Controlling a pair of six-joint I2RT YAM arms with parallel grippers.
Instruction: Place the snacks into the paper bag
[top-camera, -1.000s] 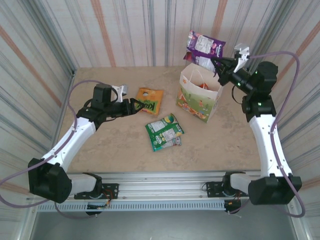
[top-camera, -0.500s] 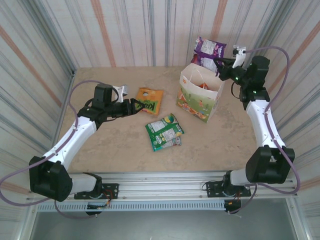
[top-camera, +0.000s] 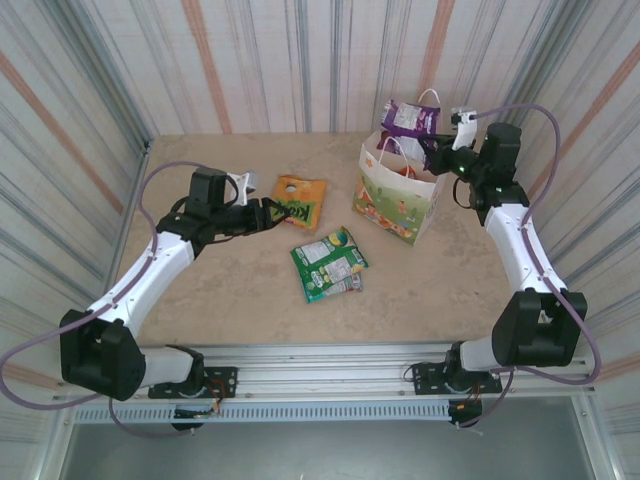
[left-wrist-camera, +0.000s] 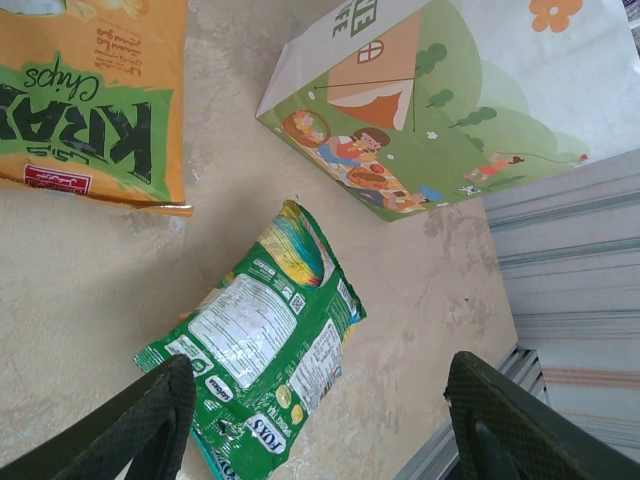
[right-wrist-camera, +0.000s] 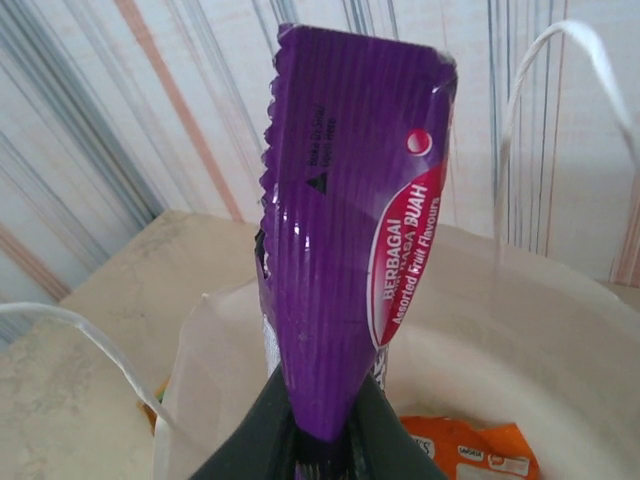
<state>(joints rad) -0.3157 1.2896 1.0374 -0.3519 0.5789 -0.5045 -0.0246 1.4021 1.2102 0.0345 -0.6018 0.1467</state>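
Observation:
The white paper bag (top-camera: 398, 196) stands upright at the back right, its printed side also in the left wrist view (left-wrist-camera: 450, 110). My right gripper (top-camera: 432, 148) is shut on a purple snack packet (top-camera: 408, 118) and holds it over the bag's open mouth; in the right wrist view the purple packet (right-wrist-camera: 345, 240) rises from between my fingers (right-wrist-camera: 250, 440). An orange-red packet (right-wrist-camera: 470, 452) lies inside the bag. On the table lie an orange packet with green lettering (top-camera: 298, 200) and a green packet (top-camera: 328, 263). My left gripper (top-camera: 280, 212) hovers open beside the orange packet, empty.
Striped walls close in the table on three sides, and the bag stands close to the back wall. A thin white loop handle (right-wrist-camera: 530, 90) stands up beside the purple packet. The metal rail (top-camera: 330, 365) with the arm bases runs along the near edge.
My right gripper has moved down, bringing the purple packet from above the bag's far right corner to just over its mouth. The left arm has not moved.

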